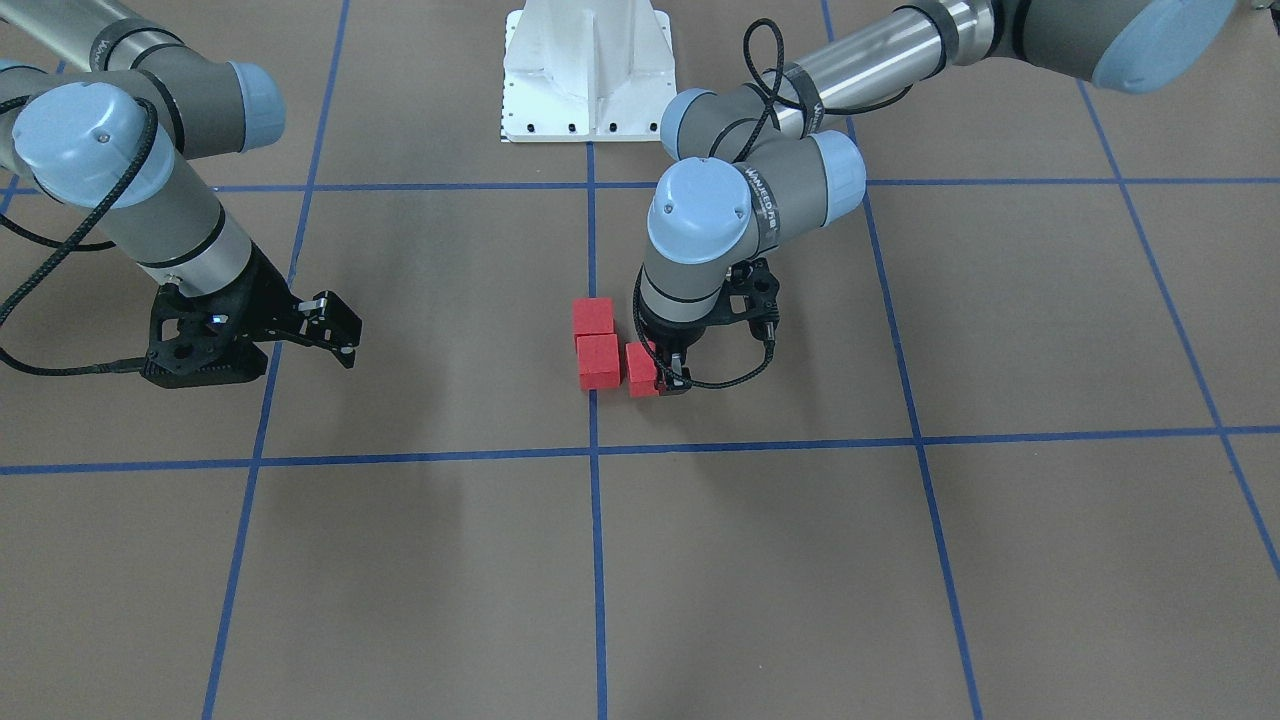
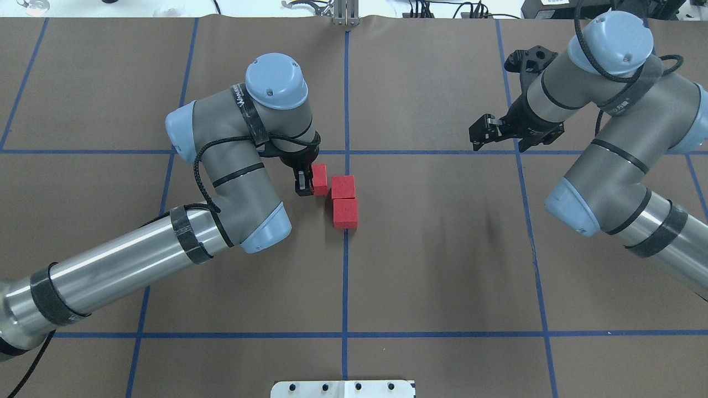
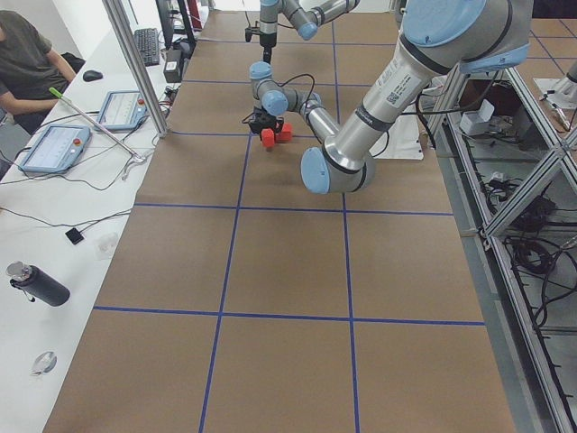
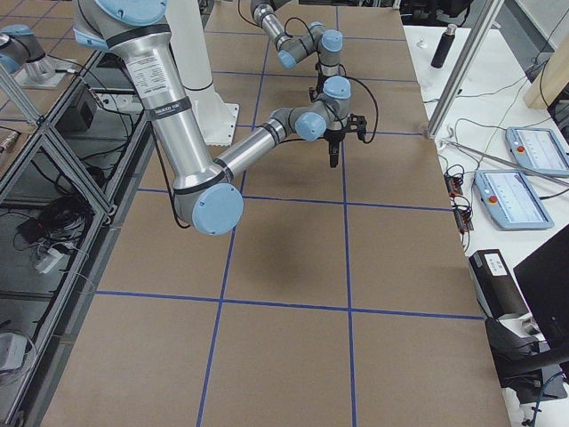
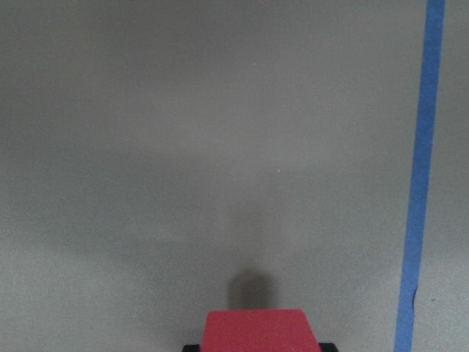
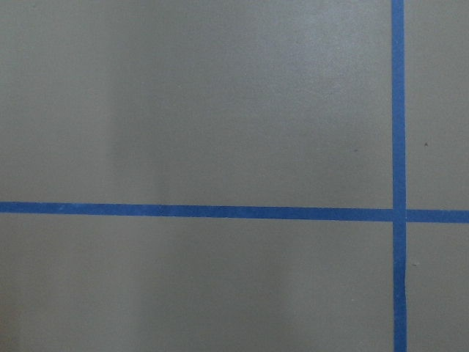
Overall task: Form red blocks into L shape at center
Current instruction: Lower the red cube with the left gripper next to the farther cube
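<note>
Three red blocks [image 2: 343, 187] counted at the center [image 2: 376, 221] of the brown floor [image 2: 442, 265], all close together. Found two of them touching, one behind the other, astride the central blue tape line [image 2: 345, 276]. Saw the third block [image 2: 319, 178] just beside the farther of that pair, on the robot's left of the line, with only a thin gap between. Noted the left gripper [image 2: 314, 183] pinching this third block from its two sides, fingers pressed against the red faces. Could not tell whether resting on the floor or held just above. Found the right gripper [image 2: 480, 131] well apart from the blocks, fingers spread, hovering near a tape crossing [image 6: 398, 215] out on the robot's right.
</note>
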